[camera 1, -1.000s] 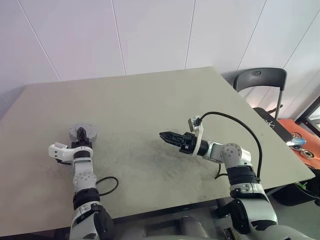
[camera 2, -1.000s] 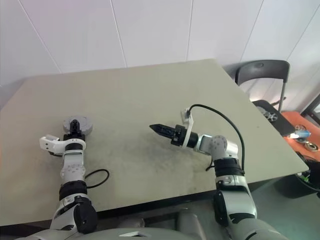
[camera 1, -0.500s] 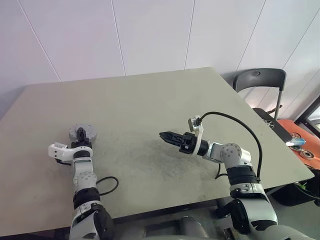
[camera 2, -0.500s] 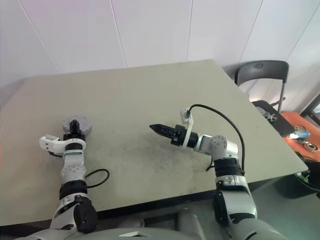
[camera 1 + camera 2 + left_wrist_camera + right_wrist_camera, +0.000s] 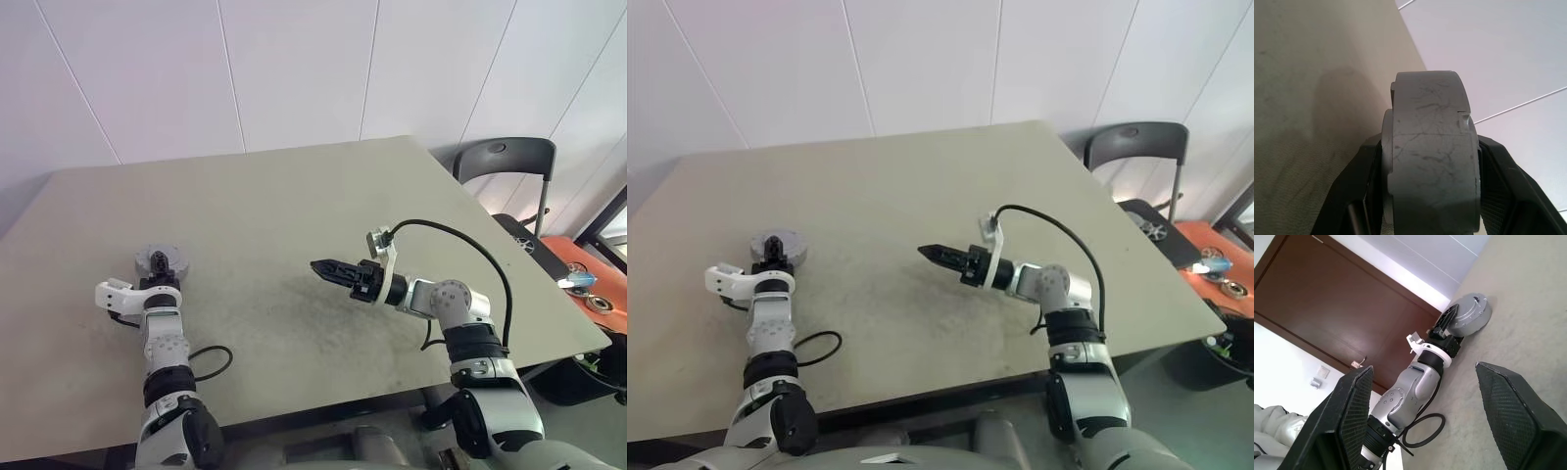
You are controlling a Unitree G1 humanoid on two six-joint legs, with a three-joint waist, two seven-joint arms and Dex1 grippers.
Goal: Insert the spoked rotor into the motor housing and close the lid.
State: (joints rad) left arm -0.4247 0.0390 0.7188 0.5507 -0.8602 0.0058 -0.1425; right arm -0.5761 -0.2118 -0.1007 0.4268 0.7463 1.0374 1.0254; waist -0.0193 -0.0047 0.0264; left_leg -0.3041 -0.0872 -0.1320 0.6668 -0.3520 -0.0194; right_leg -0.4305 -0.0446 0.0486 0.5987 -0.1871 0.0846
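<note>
The motor housing (image 5: 162,259) is a short grey drum standing on the table (image 5: 294,196) at the left. A flat grey face covers its top, which I take for the lid (image 5: 1472,309); no windings show. My left gripper (image 5: 160,264) is shut on the drum, with a black finger (image 5: 1364,166) on either side of the grey body (image 5: 1425,107). Over the middle of the table my right gripper (image 5: 318,266) hovers, pointing left toward the drum. It is open, its fingers (image 5: 1352,411) wide apart with nothing between them. The spoked rotor is hidden.
A black cable loop (image 5: 211,362) lies on the table beside my left arm. Past the table's right edge stand a dark chair (image 5: 505,157) and an orange object (image 5: 588,284). A white wall runs behind the table's far edge.
</note>
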